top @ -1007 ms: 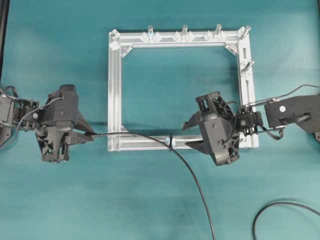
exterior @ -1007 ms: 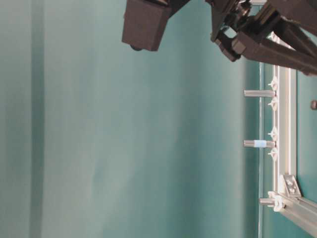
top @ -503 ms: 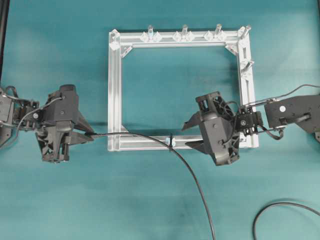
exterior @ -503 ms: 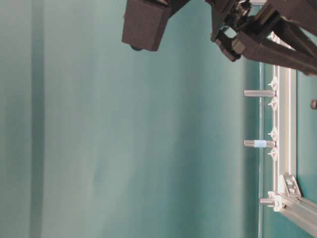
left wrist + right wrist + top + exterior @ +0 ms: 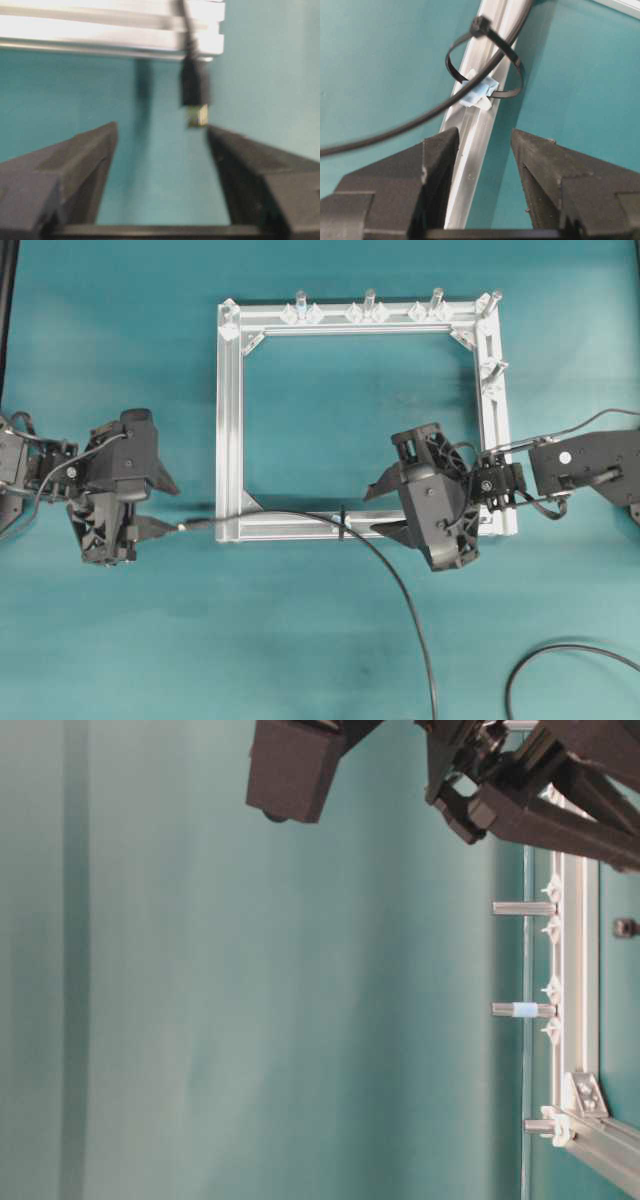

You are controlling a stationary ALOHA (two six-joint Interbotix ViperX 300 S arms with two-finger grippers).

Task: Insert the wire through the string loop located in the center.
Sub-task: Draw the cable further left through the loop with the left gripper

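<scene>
Wire already through the loop, both end effectors open

The wire (image 5: 300, 518) is limp and light, passing through the string loop (image 5: 485, 60) on the frame's (image 5: 229, 420) near bar; the stiff plug (image 5: 195, 87) is free between the left end effector's (image 5: 160, 165) spread fingers; right end effector (image 5: 485, 165) also apart

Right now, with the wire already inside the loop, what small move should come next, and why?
Probably the left gripper should back away from the plug and leave the wire through the loop. Its jaws stand open with the plug free between them, and the wire already passes through the string loop. The right gripper is open, holding nothing.
</scene>
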